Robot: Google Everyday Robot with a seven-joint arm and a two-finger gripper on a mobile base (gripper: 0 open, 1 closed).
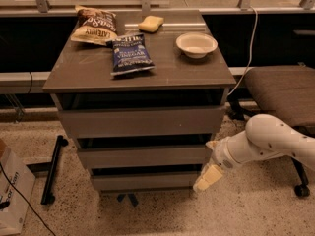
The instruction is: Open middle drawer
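We're looking down from above and in front of the drawer unit (98, 73), facing its fronts almost squarely, its top tipped toward us and the window rail (59, 8) running along the upper edge. We're fairly near. The unit fills the centre, the middle drawer (142, 156) sits just below mid-frame, and speckled floor (256, 210) takes the bottom strip. The arm (266, 141) comes in low from the right edge, and the gripper (207, 176) hangs at the unit's lower right corner, beside the bottom drawer (145, 182). This single angle is all we have.
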